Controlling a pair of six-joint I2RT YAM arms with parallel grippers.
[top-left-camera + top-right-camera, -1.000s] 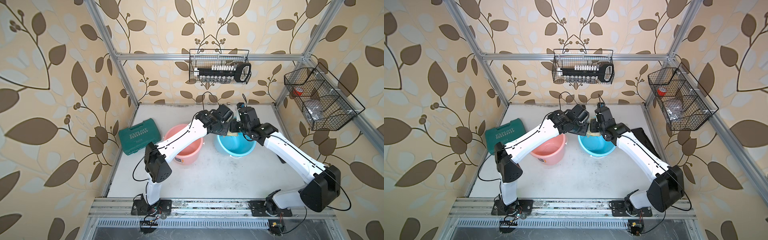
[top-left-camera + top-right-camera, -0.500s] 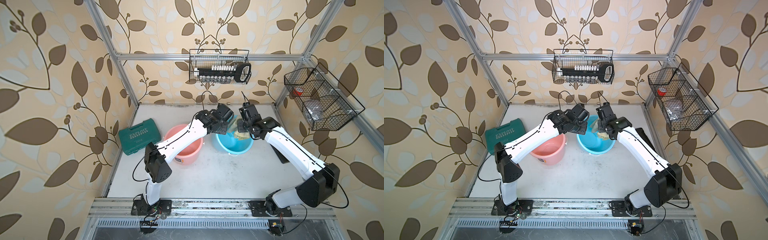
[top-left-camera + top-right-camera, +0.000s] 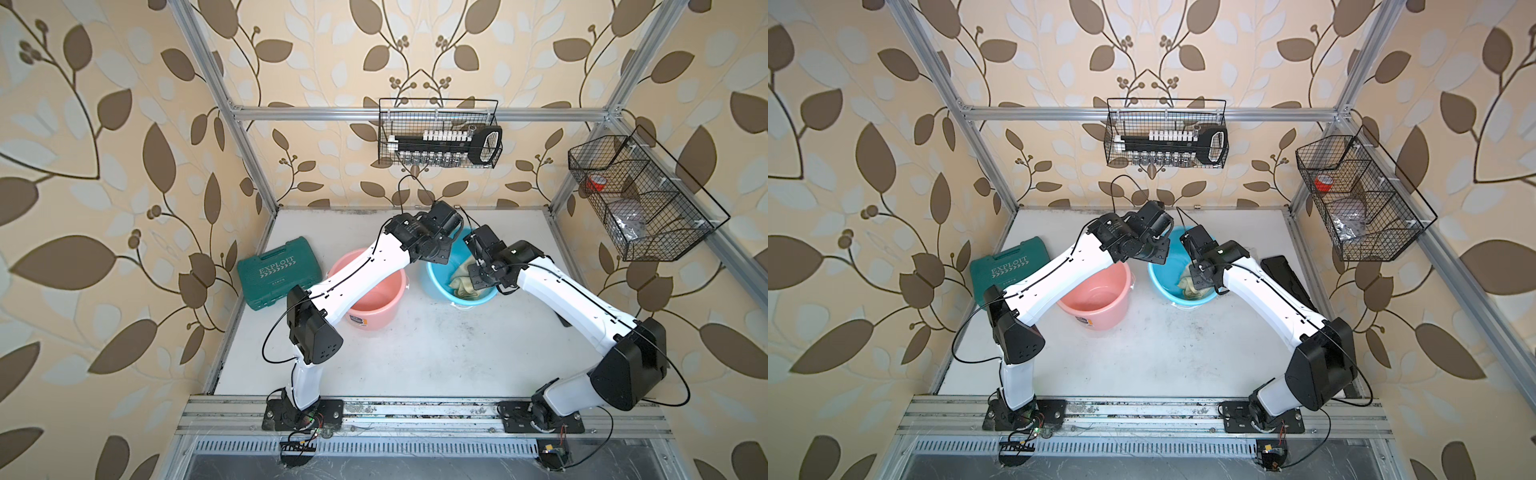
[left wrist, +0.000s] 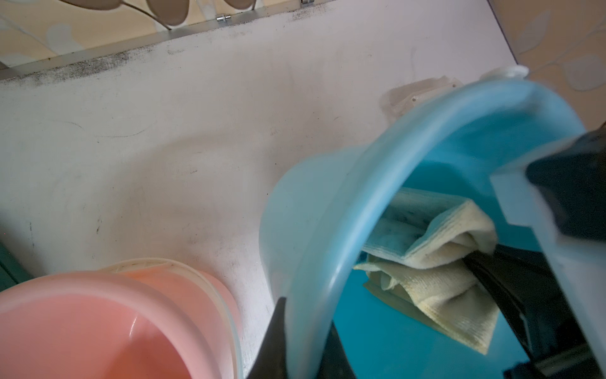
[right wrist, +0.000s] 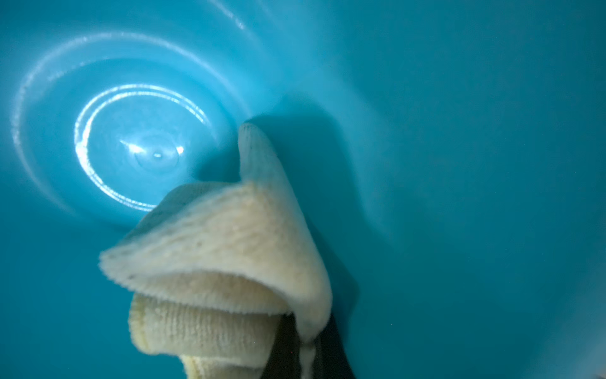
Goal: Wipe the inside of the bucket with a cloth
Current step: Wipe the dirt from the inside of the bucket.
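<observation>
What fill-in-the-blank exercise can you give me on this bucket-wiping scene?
The right gripper clamps the pale yellow terry cloth inside the ____ plastic bucket.
The left gripper pinches that bucket's ____.
The round pink plastic bucket stands between that bucket and the ____ plastic tool case.
Missing words: blue, rim, green.

**Enclosure, fixed parts, placed against the worktop.**
- Worktop (image 3: pixel 415 353): white, flat, scuffed, with dark grime along its back edge.
- Walls (image 3: pixel 104 166): beige wallpaper with brown and pale leaf sprigs, on three sides of the worktop.
- Aluminium frame (image 3: pixel 311 113): posts at the worktop's back corners, with a crossbar above its back edge.
- Wire basket (image 3: pixel 386 137): black, hung above the worktop's back edge.
- Second wire basket (image 3: pixel 665 249): compartmented, above the worktop's right edge.
- Slotted rail (image 3: pixel 415 409): along the worktop's front edge.
- Light: even and soft.
</observation>
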